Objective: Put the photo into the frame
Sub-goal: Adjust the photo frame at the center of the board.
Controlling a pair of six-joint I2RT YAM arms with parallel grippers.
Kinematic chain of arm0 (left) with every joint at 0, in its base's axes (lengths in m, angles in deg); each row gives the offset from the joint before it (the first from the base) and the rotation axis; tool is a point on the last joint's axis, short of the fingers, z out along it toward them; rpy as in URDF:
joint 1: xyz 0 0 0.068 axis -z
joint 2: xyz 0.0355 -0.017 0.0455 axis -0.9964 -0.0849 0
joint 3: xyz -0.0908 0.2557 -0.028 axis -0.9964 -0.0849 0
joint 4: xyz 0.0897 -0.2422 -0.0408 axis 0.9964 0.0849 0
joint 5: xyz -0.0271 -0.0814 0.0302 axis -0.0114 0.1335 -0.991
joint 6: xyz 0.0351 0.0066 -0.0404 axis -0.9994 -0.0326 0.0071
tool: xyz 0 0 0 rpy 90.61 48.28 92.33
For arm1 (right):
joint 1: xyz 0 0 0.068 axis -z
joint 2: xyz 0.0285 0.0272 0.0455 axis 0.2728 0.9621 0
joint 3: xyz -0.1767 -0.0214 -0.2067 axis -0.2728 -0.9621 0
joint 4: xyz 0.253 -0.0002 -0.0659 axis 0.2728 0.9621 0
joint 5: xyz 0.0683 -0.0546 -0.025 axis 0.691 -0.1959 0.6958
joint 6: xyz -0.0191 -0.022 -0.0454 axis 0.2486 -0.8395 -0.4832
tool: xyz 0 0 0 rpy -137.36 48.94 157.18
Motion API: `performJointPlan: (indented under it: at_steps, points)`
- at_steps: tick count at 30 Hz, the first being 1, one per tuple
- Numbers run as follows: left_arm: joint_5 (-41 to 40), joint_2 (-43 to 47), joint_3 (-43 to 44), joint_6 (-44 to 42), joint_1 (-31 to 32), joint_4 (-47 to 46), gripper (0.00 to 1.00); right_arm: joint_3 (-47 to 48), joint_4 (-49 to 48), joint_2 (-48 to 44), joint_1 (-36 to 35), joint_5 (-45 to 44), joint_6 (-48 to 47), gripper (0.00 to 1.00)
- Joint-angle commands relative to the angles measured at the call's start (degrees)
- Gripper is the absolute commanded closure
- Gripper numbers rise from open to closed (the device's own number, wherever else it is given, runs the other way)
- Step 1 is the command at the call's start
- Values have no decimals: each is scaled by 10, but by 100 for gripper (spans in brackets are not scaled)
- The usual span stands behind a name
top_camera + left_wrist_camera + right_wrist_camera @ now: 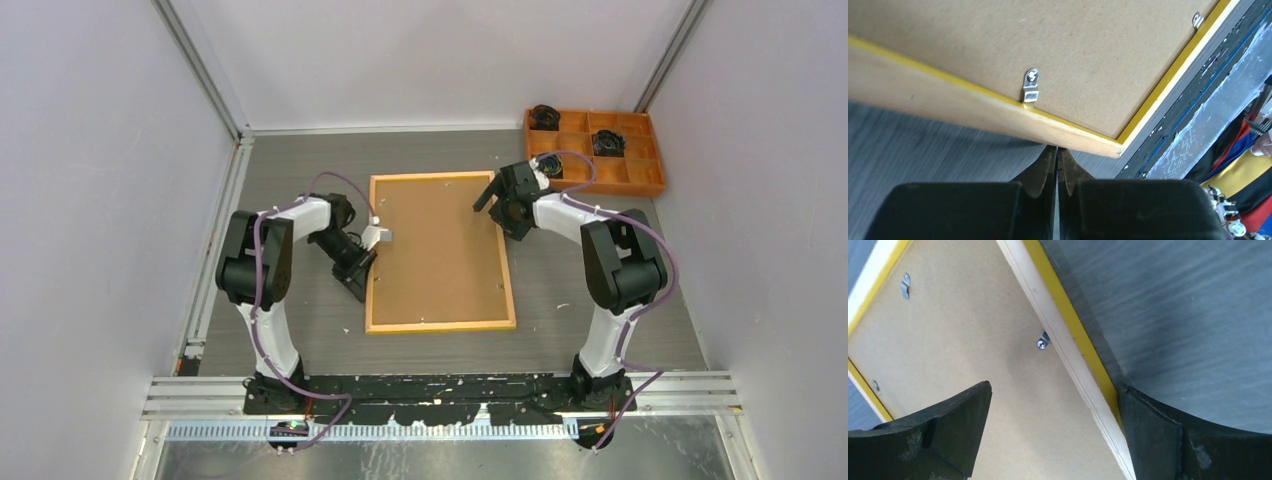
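The frame (440, 325) lies back-up in the middle of the table, with a plain brown backing board (440, 250) filling it. The photo is not in view. My left gripper (366, 283) is shut and empty, its tips against the outer side of the frame's left rail near the near-left corner. The left wrist view shows the tips (1057, 150) meeting the wooden rail (973, 112). My right gripper (488, 194) is open and straddles the frame's right rail (1068, 360) near the far right corner, one finger over the board (973, 340) and one outside the rail.
An orange compartment tray (610, 190) with black parts stands at the back right. Small metal clips (1031, 86) sit along the frame's inner edge, one near the right gripper (1042, 341). Walls enclose the table on three sides.
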Motion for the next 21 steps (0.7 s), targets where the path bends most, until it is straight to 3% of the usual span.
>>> performJointPlan:
  at_steps: [1, 5, 13, 17, 21]
  points:
    - [12, 29, -9, 19, 44, -11, 96, 45, -62, 28, 1, 73, 35, 0]
    - [11, 26, -12, 39, 108, -20, 96, 103, -71, 83, -7, 138, 70, 0]
    - [10, -9, 18, 69, 222, -29, 95, 230, -23, 166, -46, 176, 48, 0]
    - [19, -19, 30, 45, 265, 0, 85, 259, -2, 184, -48, 178, 35, 0]
    - [45, -13, 46, 8, 264, 60, 71, 254, 17, 153, -32, 133, 7, 0]
